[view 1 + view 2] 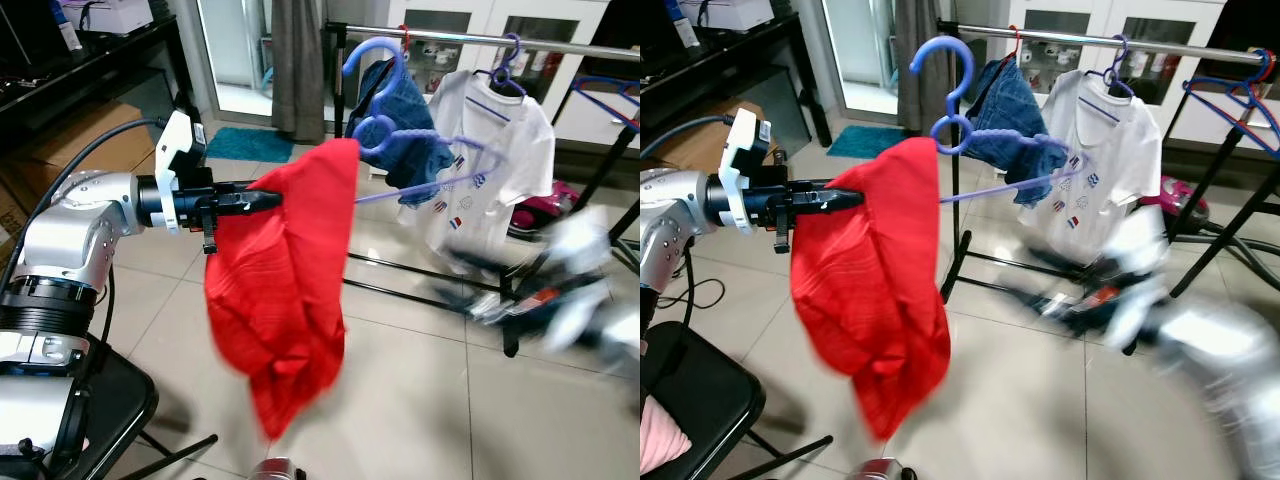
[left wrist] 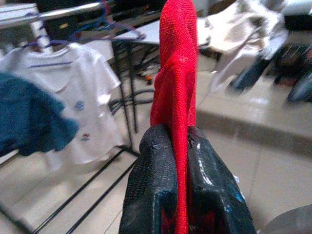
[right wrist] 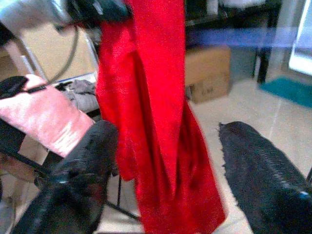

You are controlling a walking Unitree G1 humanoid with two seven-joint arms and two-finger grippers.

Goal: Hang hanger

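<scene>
**Red garment pinched, hanger riding toward the rail**

Clamping tight on a fold of the red garment (image 2: 178, 73) with the left gripper (image 1: 262, 200), both black fingers (image 2: 151, 185) pressing cloth between them. Spreading wide apart at the right gripper (image 3: 165, 165), closing on nothing, facing the hanging cloth from the blurred right side. Carrying the purple hanger (image 1: 950, 95) at the garment's top, hook pointing up, long arm reaching toward the clothes rail (image 1: 1120, 40) beyond; left arm nearer. Counting one red garment, one blue garment (image 1: 405, 125), one white T-shirt (image 1: 490, 150) on the rail.
</scene>
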